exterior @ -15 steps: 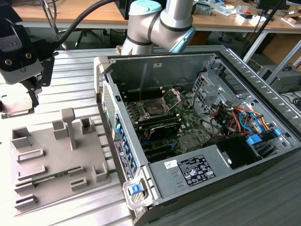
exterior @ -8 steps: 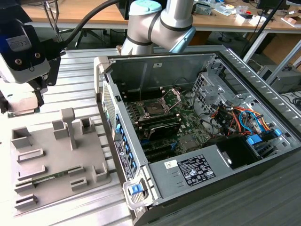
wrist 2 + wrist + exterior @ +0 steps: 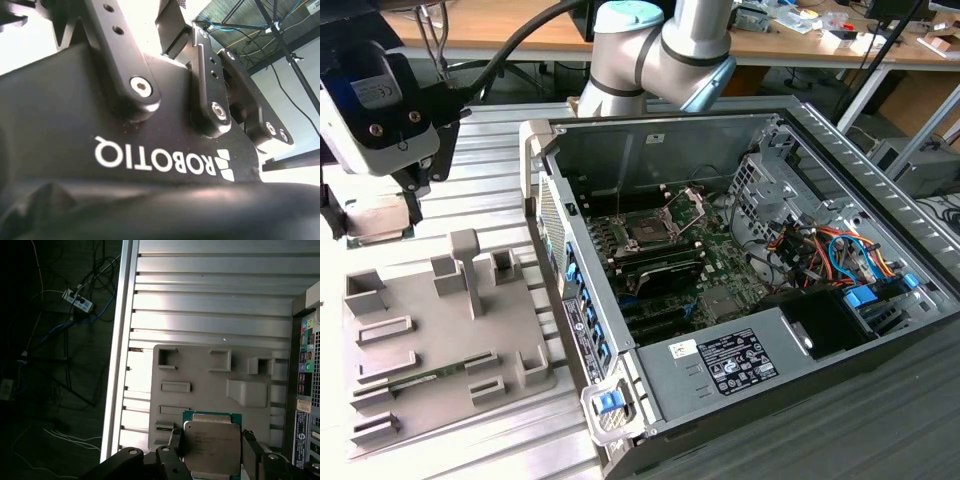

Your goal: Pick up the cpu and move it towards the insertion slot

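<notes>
The cpu (image 3: 380,213), a pale silvery square on a green rim, hangs in my gripper (image 3: 372,220) at the exterior view's left, well above the far end of the grey fixture tray (image 3: 440,330). In the first wrist view the cpu (image 3: 210,442) sits between the two black fingers (image 3: 174,452) of the gripper (image 3: 212,455), which is shut on its sides. The insertion slot (image 3: 645,231) lies inside the open computer case, dark in the centre, with its silver bracket (image 3: 692,205) hinged up. The slot is well off toward the exterior view's right of the gripper. The second wrist view shows the gripper's black housing (image 3: 150,125).
The case's tall side wall (image 3: 536,170) stands between gripper and slot. A green memory stick (image 3: 430,372) lies in the tray among raised holders (image 3: 465,265). Everything rests on a slatted aluminium table (image 3: 490,150). Cables (image 3: 820,250) and a drive cage (image 3: 760,180) crowd the case's right half.
</notes>
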Motion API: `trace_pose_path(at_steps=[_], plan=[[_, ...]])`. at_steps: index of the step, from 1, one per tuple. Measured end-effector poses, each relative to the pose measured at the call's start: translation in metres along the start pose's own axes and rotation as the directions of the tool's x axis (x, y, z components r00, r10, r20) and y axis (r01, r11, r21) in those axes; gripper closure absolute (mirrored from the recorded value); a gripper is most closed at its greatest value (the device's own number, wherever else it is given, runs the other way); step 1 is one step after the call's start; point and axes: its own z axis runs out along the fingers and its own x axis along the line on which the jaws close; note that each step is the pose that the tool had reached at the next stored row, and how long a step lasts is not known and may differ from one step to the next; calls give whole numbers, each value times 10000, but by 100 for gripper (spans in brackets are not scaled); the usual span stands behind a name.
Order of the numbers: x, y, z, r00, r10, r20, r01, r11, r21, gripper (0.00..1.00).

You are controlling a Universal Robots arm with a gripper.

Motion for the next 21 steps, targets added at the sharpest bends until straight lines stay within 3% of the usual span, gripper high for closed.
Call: trace_pose_path(at_steps=[21], plan=[[-227,-22,0,10000,0,1,0,10000,1,45]])
